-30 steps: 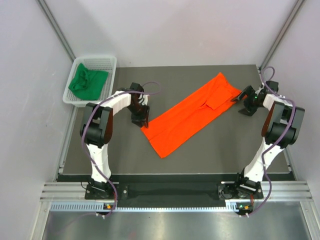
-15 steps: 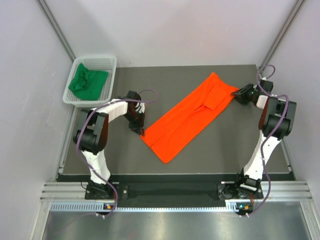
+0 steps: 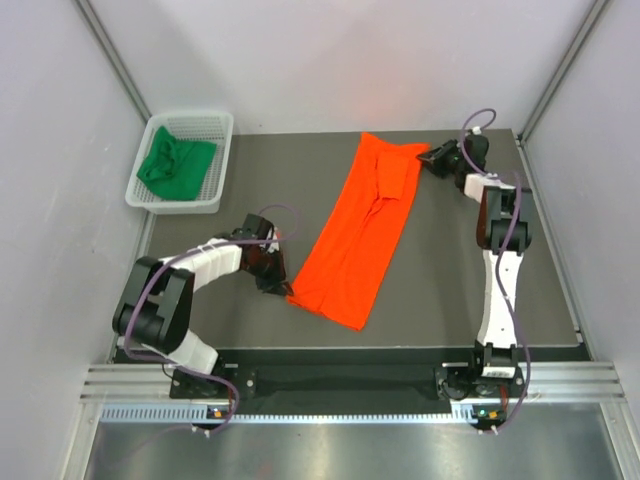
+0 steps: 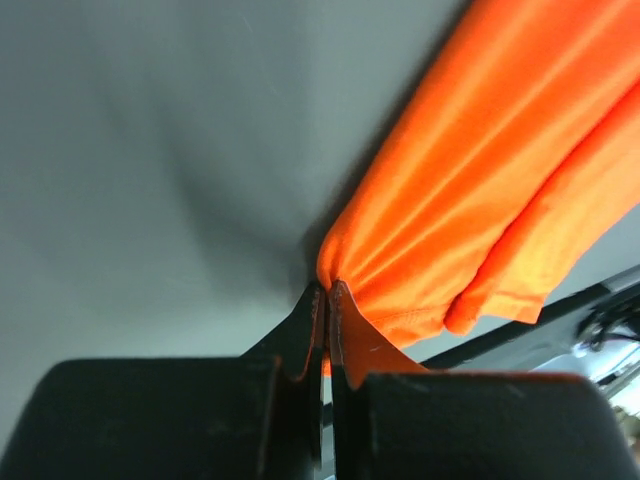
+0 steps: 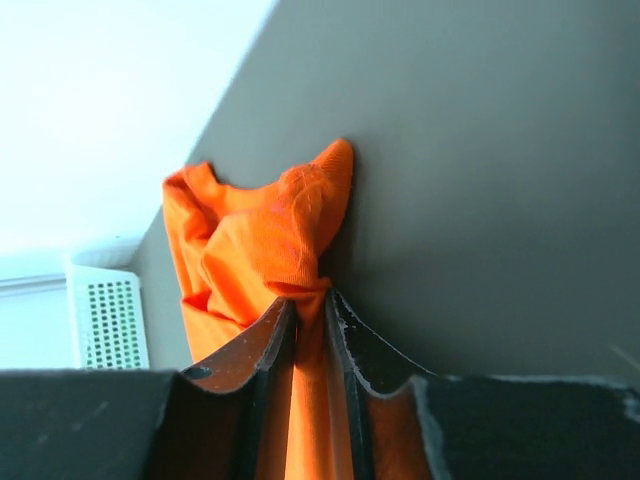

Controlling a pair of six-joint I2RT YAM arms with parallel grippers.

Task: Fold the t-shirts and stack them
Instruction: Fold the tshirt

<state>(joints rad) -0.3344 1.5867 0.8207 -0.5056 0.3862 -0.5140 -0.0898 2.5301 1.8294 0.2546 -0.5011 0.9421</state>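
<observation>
The orange shirt (image 3: 362, 235) lies on the table (image 3: 450, 290) to the right of the basket (image 3: 222, 160). It is narrowed into a long strip that slants from its near end, closer to the basket, to a far end further from it. The green shirt (image 3: 175, 165) sits crumpled inside the basket, untouched.

The left gripper (image 4: 326, 290) is pressed together on a thin corner of the strip's near end, and the cloth puckers at the bite. The right gripper (image 5: 308, 300) pinches a bunched lump at the far end, with orange cloth filling the gap between its fingers.

The step in hand looks like squaring the strip up before folding it end over end. To do it well:

- Draw the two ends apart only until the wrinkles go, since the left bite is small and may slip.
- Lift both ends evenly.
- Carry one end over onto the other so the long edges line up.
- Let go only once the cloth lies flat.

The right's bunched hold may leave a twisted sleeve, which would need smoothing.
</observation>
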